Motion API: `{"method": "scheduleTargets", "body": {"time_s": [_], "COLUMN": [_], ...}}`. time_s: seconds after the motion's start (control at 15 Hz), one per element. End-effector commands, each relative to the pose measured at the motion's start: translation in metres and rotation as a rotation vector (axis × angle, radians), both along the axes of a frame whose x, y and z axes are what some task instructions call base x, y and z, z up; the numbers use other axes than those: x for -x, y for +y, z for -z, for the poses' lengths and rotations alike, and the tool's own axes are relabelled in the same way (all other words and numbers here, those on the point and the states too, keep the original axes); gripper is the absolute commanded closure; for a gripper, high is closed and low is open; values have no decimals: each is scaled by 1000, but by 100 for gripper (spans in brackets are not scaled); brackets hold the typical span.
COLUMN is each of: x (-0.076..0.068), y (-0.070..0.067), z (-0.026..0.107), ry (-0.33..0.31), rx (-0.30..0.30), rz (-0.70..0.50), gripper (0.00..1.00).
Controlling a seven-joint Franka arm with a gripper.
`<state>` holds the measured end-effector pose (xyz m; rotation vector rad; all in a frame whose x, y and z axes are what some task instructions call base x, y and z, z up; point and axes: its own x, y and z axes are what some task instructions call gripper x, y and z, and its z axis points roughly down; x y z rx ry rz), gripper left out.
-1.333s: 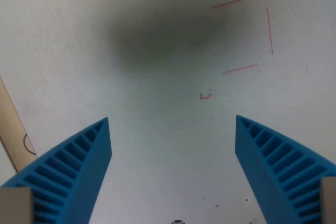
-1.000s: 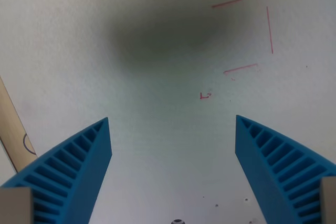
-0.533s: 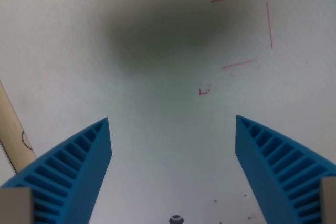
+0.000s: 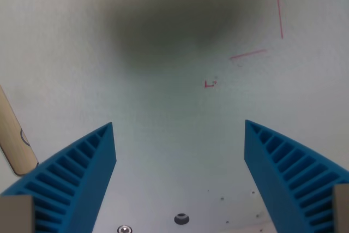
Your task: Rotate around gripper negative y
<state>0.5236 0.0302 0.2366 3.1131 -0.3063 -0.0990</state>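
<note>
No readable words, brands or numbers showed up anywhere in this view. The white counter point(image 4: 65, 36) carried only hand-drawn red marks: three thin red lines point(image 4: 279, 13) in the upper right of the frame, forming an open-sided box shape, and just below them toward the centre a tiny red squiggle point(image 4: 210, 84) that looked a bit like a letter but was too small to read. At the left edge, the wooden stick point(image 4: 13, 137) bore a dark curved pen mark, also illegible.
</note>
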Motion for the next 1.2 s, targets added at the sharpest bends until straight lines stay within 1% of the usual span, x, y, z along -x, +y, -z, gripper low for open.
{"method": "scheduleTargets", "body": {"time_s": [0.07,1.2], "x": [-9,-9], "y": [0,0], "z": [-6,-6], "ry": [189,384], "rx": [-46,-84], "rz": [0,3], "gripper": [0,0]}}
